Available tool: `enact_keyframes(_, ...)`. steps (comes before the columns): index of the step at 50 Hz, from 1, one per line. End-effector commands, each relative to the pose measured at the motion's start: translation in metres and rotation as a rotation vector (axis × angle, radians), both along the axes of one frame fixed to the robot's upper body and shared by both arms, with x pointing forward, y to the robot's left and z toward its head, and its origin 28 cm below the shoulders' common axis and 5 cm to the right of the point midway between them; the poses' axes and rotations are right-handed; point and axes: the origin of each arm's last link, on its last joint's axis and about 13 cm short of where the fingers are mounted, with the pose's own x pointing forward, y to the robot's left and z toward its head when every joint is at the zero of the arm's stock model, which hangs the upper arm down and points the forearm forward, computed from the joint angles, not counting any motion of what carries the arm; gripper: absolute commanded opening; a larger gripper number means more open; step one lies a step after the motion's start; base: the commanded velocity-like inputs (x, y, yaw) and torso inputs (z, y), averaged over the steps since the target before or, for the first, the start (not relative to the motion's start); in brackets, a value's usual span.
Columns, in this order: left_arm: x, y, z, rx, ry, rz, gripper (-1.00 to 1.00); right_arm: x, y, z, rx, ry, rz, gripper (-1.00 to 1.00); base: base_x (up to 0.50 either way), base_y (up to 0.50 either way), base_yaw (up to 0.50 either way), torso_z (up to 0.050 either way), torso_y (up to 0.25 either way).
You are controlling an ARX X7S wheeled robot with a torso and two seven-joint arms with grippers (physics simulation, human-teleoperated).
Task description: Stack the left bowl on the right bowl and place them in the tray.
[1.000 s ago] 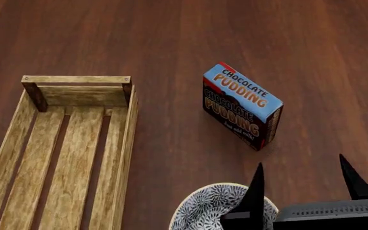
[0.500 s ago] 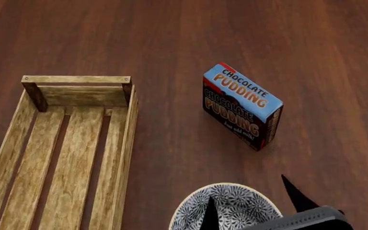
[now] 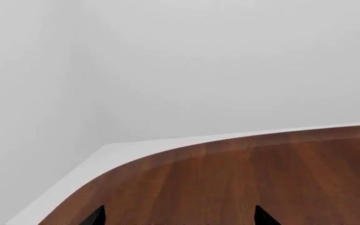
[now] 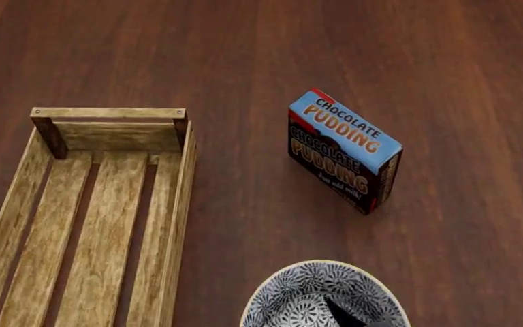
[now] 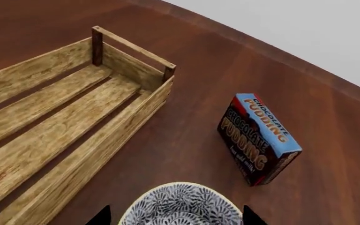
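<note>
Right gripper (image 5: 176,216) is sitting spread wide, fingertips showing either side of the patterned bowl (image 4: 323,294) in the right wrist view, not touching its rim as far as I can tell; nothing is being held. In the head view only one dark fingertip (image 4: 342,313) is poking up over the bowl at the near edge. Bowl is resting on the wooden table (image 4: 407,61), near-centre, just right of the tray (image 4: 98,225). Only one bowl is showing. Tray is lying at the left, long axis running near to far, slatted floor bare. Chocolate pudding box (image 4: 343,150) is standing on edge, far-right of the bowl, well apart from the tray. Left gripper (image 3: 178,216) is also spread apart, two fingertips over bare tabletop near the table's curved edge, gripping nothing.
</note>
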Motion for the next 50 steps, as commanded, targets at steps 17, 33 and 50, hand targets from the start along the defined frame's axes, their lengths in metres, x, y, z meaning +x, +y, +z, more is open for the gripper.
enact_keyframes(17, 0.001, 0.000, -0.004, 0.000, 0.007, -0.001, 1.00, 0.006, 0.004, -0.022, -0.065, 0.095, 0.031, 1.00, 0.00, 0.00, 0.00, 0.000, 0.000)
enact_keyframes(33, 0.001, 0.000, -0.005, 0.001, 0.008, -0.002, 1.00, 0.009, 0.010, -0.038, -0.114, 0.142, 0.049, 1.00, 0.00, 0.00, 0.00, 0.000, 0.000)
enact_keyframes(50, 0.001, 0.001, -0.005, 0.001, 0.006, -0.002, 1.00, 0.012, 0.016, -0.048, -0.155, 0.170, 0.050, 1.00, 0.00, 0.00, 0.00, 0.000, 0.000)
